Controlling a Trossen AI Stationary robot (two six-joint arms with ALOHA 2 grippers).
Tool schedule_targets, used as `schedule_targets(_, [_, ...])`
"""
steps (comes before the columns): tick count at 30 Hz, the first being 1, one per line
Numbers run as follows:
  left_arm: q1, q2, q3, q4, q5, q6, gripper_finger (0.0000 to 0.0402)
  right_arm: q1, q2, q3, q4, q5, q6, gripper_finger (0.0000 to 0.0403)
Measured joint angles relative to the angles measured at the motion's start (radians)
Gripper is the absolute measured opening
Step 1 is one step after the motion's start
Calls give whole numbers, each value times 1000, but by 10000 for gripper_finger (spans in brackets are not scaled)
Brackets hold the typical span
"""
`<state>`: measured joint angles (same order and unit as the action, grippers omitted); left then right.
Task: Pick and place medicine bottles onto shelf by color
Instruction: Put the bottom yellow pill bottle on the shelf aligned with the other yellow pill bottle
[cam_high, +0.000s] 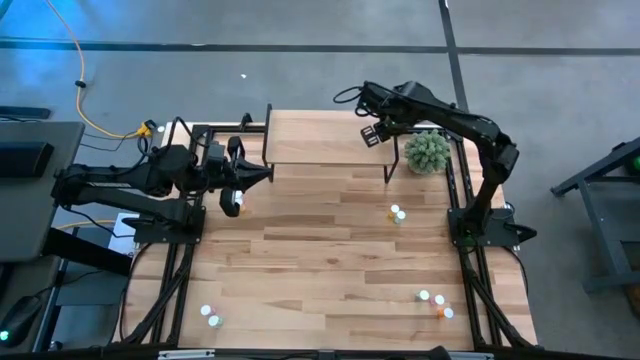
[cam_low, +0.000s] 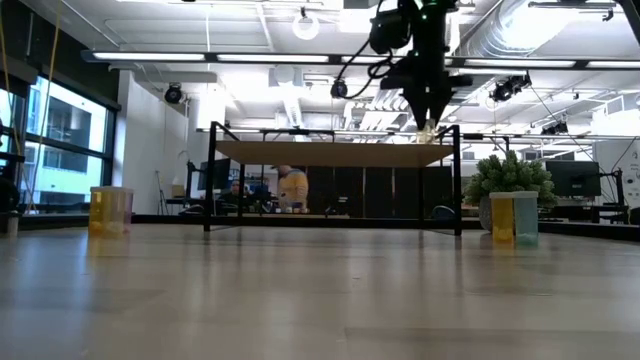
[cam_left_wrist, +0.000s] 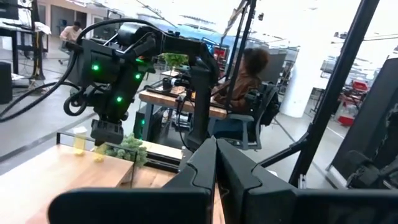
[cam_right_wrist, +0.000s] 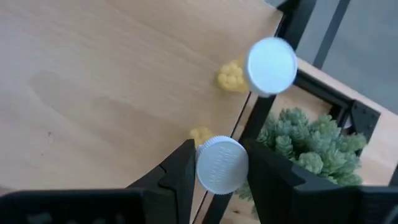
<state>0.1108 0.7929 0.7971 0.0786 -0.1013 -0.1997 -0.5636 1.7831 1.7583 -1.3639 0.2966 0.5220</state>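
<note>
The left gripper (cam_high: 262, 172) lay at the table's left edge, its fingers (cam_left_wrist: 214, 168) pressed together with nothing between them, aimed across toward the shelf (cam_high: 325, 140). Just below it in the high view two bottles stood on the table (cam_high: 320, 250). Near the front left corner sat a pair of bottles (cam_high: 210, 315).

The shelf stood at the table's far edge, its long side running left to right. At its right end the right gripper (cam_high: 377, 131) hung over the top, clamped on a white-capped bottle (cam_right_wrist: 221, 164). The right wrist view looked straight down on that cap, so the bottle's long axis was upright. Another capped bottle with a yellowish body (cam_right_wrist: 267, 67) already stood on the shelf's right corner, just beside the held one; the high view hid both under the arm. The low view showed the gripper coming down to the shelf's right end.

Right of the shelf stood a green plant (cam_high: 428, 151). Further bottles stood mid-table (cam_high: 397, 213) and near the front right (cam_high: 435, 303).
</note>
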Motion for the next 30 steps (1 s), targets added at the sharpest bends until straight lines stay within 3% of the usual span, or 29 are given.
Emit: schedule_targets(30, [0, 0, 1, 1, -15, -7, 0, -45, 4, 43, -10, -54, 28, 119])
